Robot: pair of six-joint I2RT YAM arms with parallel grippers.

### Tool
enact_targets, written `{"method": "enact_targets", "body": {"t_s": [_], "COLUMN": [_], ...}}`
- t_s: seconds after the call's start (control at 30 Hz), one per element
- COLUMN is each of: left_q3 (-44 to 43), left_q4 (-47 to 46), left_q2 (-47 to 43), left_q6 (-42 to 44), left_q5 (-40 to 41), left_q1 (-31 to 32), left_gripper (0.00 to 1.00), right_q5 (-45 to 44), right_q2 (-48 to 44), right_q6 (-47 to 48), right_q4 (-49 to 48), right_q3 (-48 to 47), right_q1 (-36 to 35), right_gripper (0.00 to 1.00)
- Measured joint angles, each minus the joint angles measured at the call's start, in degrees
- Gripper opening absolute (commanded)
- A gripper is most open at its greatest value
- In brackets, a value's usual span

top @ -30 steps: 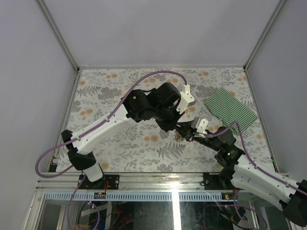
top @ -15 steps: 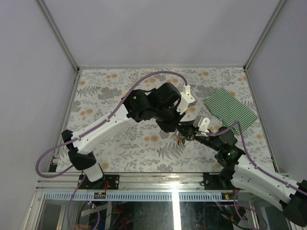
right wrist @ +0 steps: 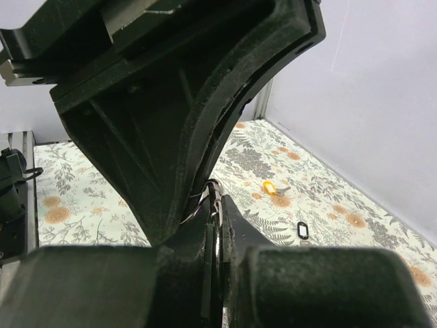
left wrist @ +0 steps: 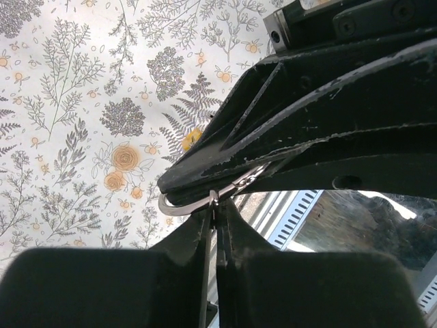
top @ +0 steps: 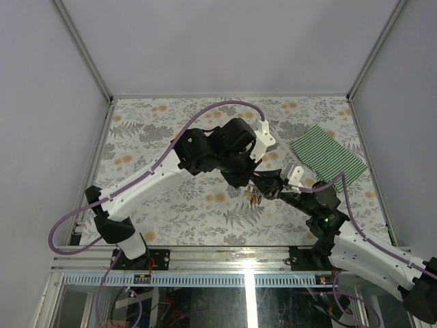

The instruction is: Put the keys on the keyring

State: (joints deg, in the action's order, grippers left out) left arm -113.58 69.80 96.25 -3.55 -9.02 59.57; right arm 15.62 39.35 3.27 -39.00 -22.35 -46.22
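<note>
Left gripper (left wrist: pixel 216 212): matte black plastic fingers pressed together, pinching the keyring (left wrist: pixel 179 208) at their tips. The keyring is thin, shiny silver wire. A curved arc of it sticks out to the left of the pinch in the left wrist view, and the rest is hidden behind black plastic.

Right gripper (right wrist: pixel 217 205): also closed, with the same scuffed black fingers, and a sliver of the silver wire is nipped between the tips. The two grippers meet tip to tip on the ring, above the middle of the table (top: pixel 136 137) and held off its surface. Each wrist view is mostly filled by the other gripper's wedge-shaped, ribbed black body.

A small bunch of keys (top: pixel 254 198) shows in the top view just below the meeting fingertips, against the table print. It is too small to tell colours or whether the keys are threaded on the ring.

The table cover is pale with a printed pattern of grey ferns and orange flowers, and lies flat.

Yellow key (right wrist: pixel 268 186): a bright plastic head with a short metal blade, lying flat on the table, well apart from the grippers.

Near it lies a small dark oval loop (right wrist: pixel 302 231), also flat on the table.

A green-and-white striped cloth (top: pixel 328 160), rectangular, lies toward the far right of the table, apart from both arms.
</note>
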Motion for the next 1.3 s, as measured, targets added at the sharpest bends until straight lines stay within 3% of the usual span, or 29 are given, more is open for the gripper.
{"method": "enact_targets", "body": {"t_s": [0.4,0.47,0.57,0.77,0.97,1.1,1.3], "left_q3": [11.5,11.63,11.63,11.63,11.63,12.0,13.79], "left_q4": [-12.17,-12.83,-13.16,-11.78,-9.68,-8.44,-7.85], "left_q2": [-11.32,-12.13,-12.48,-12.46,-12.09,-11.3,-10.4], "left_q6": [2.95,3.65,5.01,7.76,10.05,11.78,14.47], "left_q5": [1.62,1.75,1.81,3.02,4.59,6.14,8.5], "left_q1": [0.39,0.46,0.46,0.44,0.46,1.18,4.57], "left_gripper": [0.0,0.0,0.0,0.0,0.0,0.0,0.0], "right_q5": [0.57,0.59,0.94,1.68,3.3,0.24,-9.88], "right_q2": [-1.29,-1.62,-1.73,-2.51,-6.91,-8.92,-8.44], "right_q6": [-1.66,-1.79,-1.9,-2.4,-4.07,-9.86,-29.27], "right_q4": [-0.83,-0.81,-0.17,5.92,16.52,26.4,40.15], "right_q3": [-2.29,-2.71,-3.21,-4.5,-8.46,-14.05,-22.4], "right_q1": [-0.28,-0.28,-0.28,-0.22,-0.22,-0.22,-0.17], "right_gripper": [0.01,0.07,0.22,0.4,0.43,0.45,0.52]}}
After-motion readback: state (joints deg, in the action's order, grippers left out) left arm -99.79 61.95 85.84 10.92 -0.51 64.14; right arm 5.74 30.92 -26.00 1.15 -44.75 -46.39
